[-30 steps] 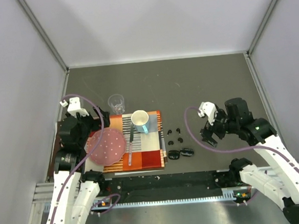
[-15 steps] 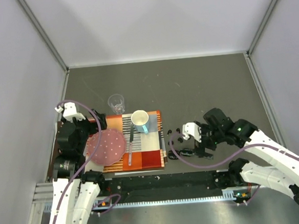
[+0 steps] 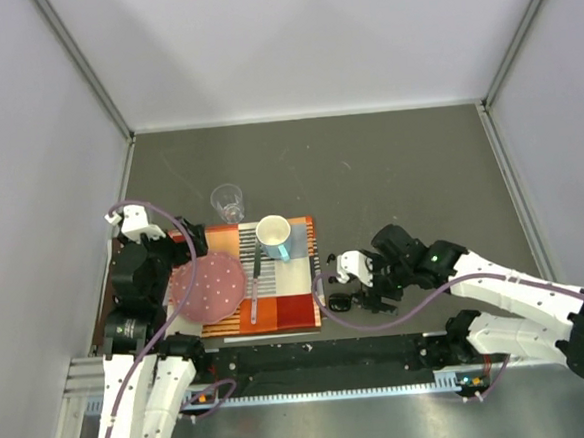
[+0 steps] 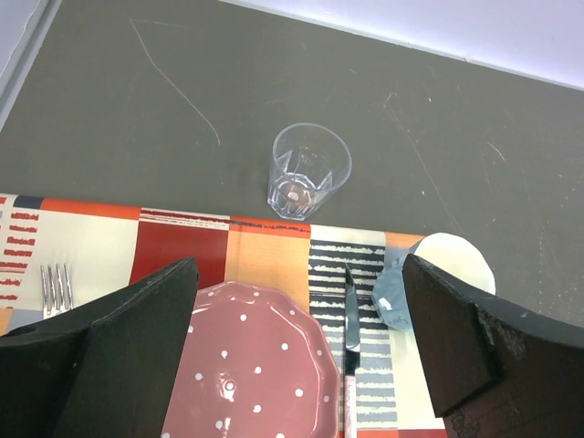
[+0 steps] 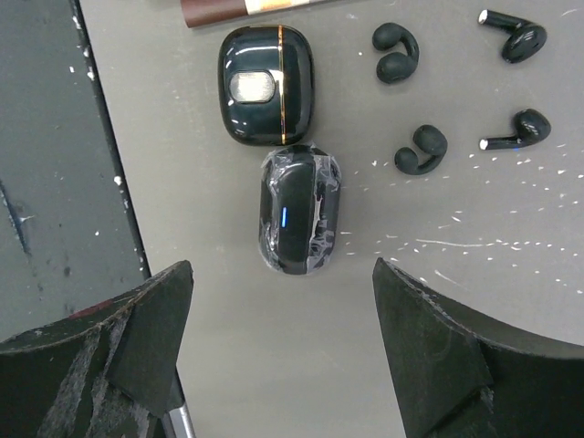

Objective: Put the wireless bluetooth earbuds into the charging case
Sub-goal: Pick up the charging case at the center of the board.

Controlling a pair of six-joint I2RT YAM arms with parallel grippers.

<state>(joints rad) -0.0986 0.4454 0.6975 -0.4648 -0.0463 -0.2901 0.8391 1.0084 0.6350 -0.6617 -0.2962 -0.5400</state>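
Right claw [image 5: 281,278] wide apart, empty, above two closed cases [image 5: 299,210], earbuds [image 5: 397,52] loose alongside

A dark grey table [image 3: 388,162] lay before me. Toward my left, a patchwork placemat [image 3: 283,310] of orange, red and striped squares held a pink, white-dotted plate [image 3: 209,287]. A knife [image 3: 255,282] lay just right of the plate and a fork [image 4: 57,285] to its left. A pale blue mug [image 3: 273,232] with a white inside stood at the mat's far edge. A clear glass [image 3: 228,200] stood upright on the table just beyond the mat.

Dark grey tabletop [image 3: 398,161] — faintly scratched. Enclosed on three sides by pale, plain walls [image 3: 299,38]; evenly lit.
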